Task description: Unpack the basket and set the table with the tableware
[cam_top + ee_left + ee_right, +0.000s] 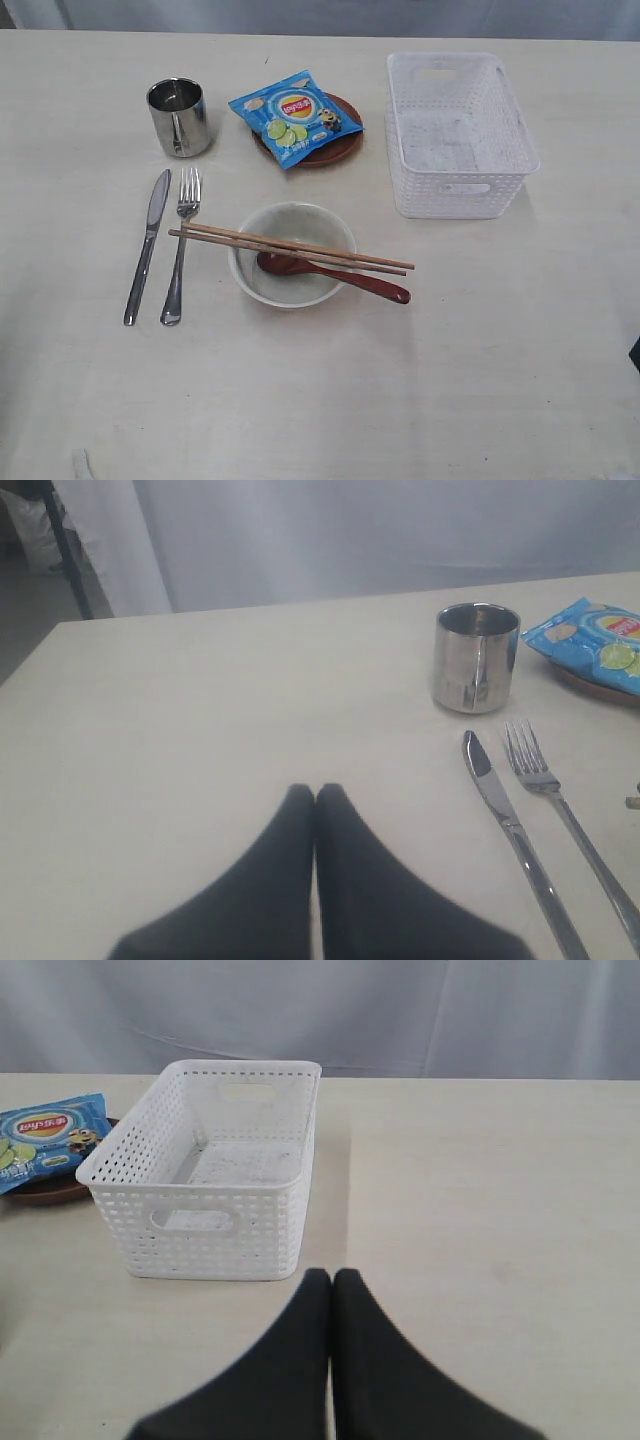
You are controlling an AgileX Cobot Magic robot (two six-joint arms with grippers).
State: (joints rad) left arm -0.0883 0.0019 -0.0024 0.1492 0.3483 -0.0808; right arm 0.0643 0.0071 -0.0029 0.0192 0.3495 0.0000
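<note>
In the exterior view the basket (pixel 455 190) stands empty at the far right of the desk (pixel 500 380), and everything else is laid out to its left: the mug (pixel 180 117) at the far left, the knife (pixel 147 245) and fork (pixel 180 255) side by side nearer the front, and the bowl (pixel 262 222) just beside the fork. The chopsticks (pixel 300 247) lie across the bowl's rim. The spoon (pixel 340 275) has its scoop inside the bowl and its handle out over the edge. The plate (pixel 340 150) sits between mug and basket with a blue chip bag (pixel 295 117) on top of it. Neither arm reaches over the setting here. The left wrist view shows the left claw (pixel 315 795) clenched, its tips pressed together on nothing, above bare desk well apart from the mug, knife and fork. The right wrist view shows the right claw (pixel 331 1278) clenched and empty too, near the short handled wall of the basket, whose floor is bare. By my reading the unpacking step is finished and the setting is complete, so this is the closing stage. The next move seems to call for no new grasp. At most the arms rest clear of the tableware, perhaps after a check that the chopsticks sit steady on the bowl.
</note>
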